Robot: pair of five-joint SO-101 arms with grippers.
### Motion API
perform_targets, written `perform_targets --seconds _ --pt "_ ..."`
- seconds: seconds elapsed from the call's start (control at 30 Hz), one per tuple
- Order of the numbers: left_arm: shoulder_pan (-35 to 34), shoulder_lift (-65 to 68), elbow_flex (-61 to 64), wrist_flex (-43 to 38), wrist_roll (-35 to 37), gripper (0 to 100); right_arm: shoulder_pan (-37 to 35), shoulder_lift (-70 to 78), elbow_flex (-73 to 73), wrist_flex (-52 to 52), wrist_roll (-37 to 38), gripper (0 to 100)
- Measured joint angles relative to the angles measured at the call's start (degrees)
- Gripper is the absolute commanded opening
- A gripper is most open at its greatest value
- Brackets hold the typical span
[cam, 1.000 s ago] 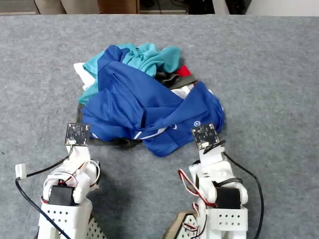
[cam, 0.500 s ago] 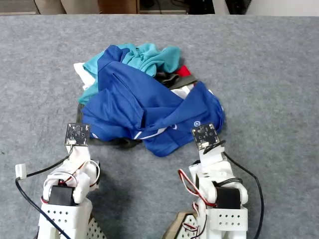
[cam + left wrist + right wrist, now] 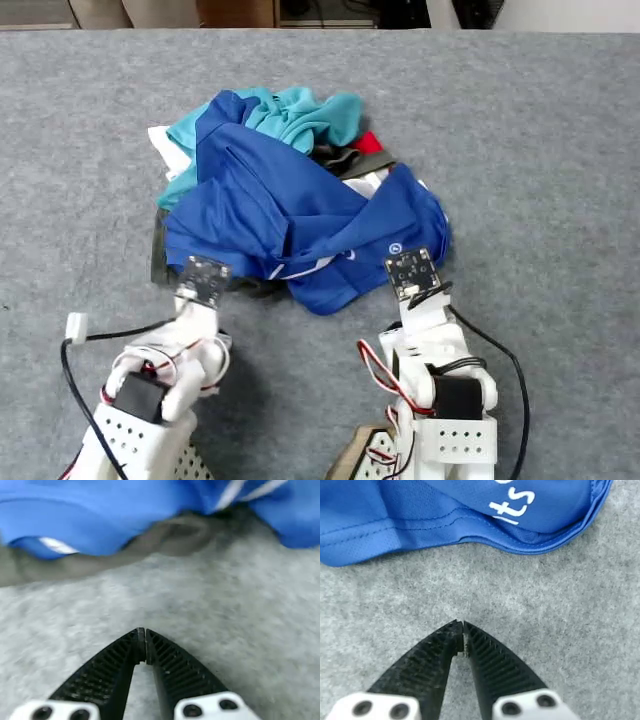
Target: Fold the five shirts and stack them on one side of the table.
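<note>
Both tools are clenched on nothing. The left tool [image 3: 141, 647] and the right tool [image 3: 461, 640] sit low over the grey bench [image 3: 540, 150], with the shirt heap [image 3: 300, 215] just ahead of each. The blue shirt [image 3: 470, 510] on top looks light, limp and slippery; I'd pinch its hem nearest the right tool.

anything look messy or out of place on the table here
Yes: the shirts lie in one crumpled heap, none folded. The blue shirt sprawls on top, with the teal shirt and others bunched beneath. The left pincer and right pincer are shut, holding nothing.
</note>
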Motion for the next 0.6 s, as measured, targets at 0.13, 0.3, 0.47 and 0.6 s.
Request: perform_targets --seconds 0.13,0.3,0.47,0.6 --pt "5.3 0.0 0.0 0.0 0.0 2 0.0 0.0 0.0 0.0 0.0 0.3" --pt "7.1 0.0 0.0 0.5 0.0 2 0.0 0.0 0.0 0.0 0.0 0.3" --pt "0.5 0.0 -2.0 -4.8 -0.8 2 0.0 0.0 0.0 0.0 0.0 0.3" --pt "-10.3 0.0 -10.4 -17.1 -1.8 6 0.0 0.0 0.0 0.0 0.0 0.3"
